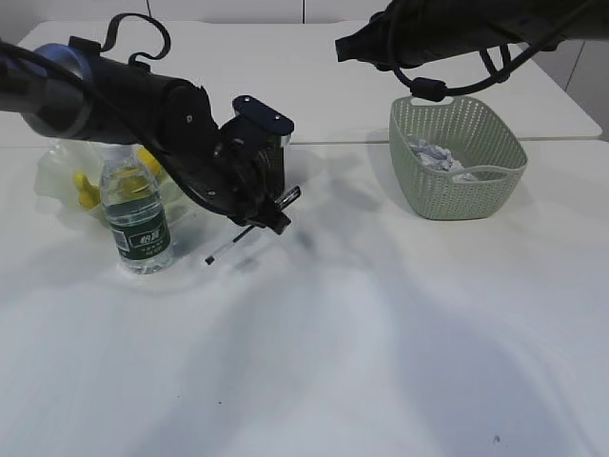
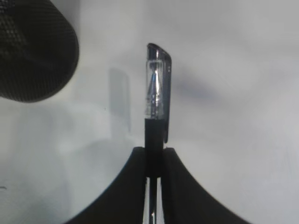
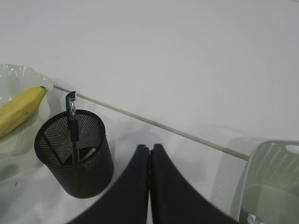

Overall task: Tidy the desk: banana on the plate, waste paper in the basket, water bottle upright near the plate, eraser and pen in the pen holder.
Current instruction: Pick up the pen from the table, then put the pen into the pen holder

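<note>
Bare tabletop (image 1: 314, 381) up close, then straight to the action at near left: water bottle (image 1: 139, 221) upright, just in front of the plate (image 1: 48, 176) with the banana (image 1: 88, 190) on it. Just right of the bottle, left gripper (image 1: 276, 217), nearly closed and pinching the pen (image 1: 249, 235) by its barrel, seemingly clear of the table. Slanted, that pen: low end toward near left, high end toward far right. From the wrist, capped end poking straight out ahead of the dark fingers (image 2: 126, 186). And now the crux: pen holder (image 2: 28, 51) off to the upper left of the cap in the wrist view, beside the pen rather than under it, and only partly in sight from the outside camera, behind the left gripper. Looks like a shift toward that black mesh cup first, then a tip to vertical, long axis down through the mouth. Clearly the left arm's job, far nearer than the other. From the right wrist, same holder just beside the plate, with a pen of the same look upright inside; whether a second one, hard to say. Farther right, green basket (image 1: 457, 157) with the waste paper (image 1: 433, 152) in it. Farthest back, right gripper (image 3: 149, 148) up high, jaws pressed together, holding nothing.
</note>
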You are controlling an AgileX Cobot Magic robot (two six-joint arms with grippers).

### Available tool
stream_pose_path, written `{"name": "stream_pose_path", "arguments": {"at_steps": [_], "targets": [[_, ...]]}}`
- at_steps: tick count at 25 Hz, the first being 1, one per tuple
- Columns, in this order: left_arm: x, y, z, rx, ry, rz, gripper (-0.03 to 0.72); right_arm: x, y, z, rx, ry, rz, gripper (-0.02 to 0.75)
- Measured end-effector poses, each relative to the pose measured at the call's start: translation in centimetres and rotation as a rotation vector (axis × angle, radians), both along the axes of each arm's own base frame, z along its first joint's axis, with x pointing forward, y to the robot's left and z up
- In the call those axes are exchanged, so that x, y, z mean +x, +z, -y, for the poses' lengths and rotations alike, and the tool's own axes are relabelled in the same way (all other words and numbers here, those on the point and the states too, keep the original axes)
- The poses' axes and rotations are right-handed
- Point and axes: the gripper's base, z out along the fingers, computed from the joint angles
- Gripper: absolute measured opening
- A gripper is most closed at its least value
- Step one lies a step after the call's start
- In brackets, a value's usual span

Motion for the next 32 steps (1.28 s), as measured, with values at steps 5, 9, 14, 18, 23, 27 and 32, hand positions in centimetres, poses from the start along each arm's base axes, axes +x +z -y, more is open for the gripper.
{"name": "stream_pose_path", "arguments": {"at_steps": [5,9,14,18,23,27,32], "targets": [[0.3,1.4,0.2,-0.045,0.010,0.068,0.028,0.0,0.0,0.0,0.000,0.000,0.000,-0.016],[0.4,2.8,0.2,-0.081,0.017,0.125,0.028,0.0,0.0,0.0,0.000,0.000,0.000,-0.016],[0.7,5.4,0.3,-0.144,0.025,0.246,0.028,0.0,0.0,0.0,0.000,-0.001,0.002,-0.016],[1.0,6.5,0.4,-0.182,0.030,0.321,0.028,0.0,0.0,0.0,0.001,-0.002,0.004,-0.016],[1.3,7.1,0.5,-0.217,0.037,0.391,0.028,0.0,0.0,0.0,-0.005,-0.001,0.006,-0.016],[1.6,7.7,0.5,-0.249,0.044,0.454,0.028,0.0,0.0,0.0,-0.011,0.001,0.008,-0.016],[2.0,8.6,0.6,-0.303,0.055,0.561,0.027,0.0,0.0,0.0,-0.015,0.002,0.009,-0.016]]}}
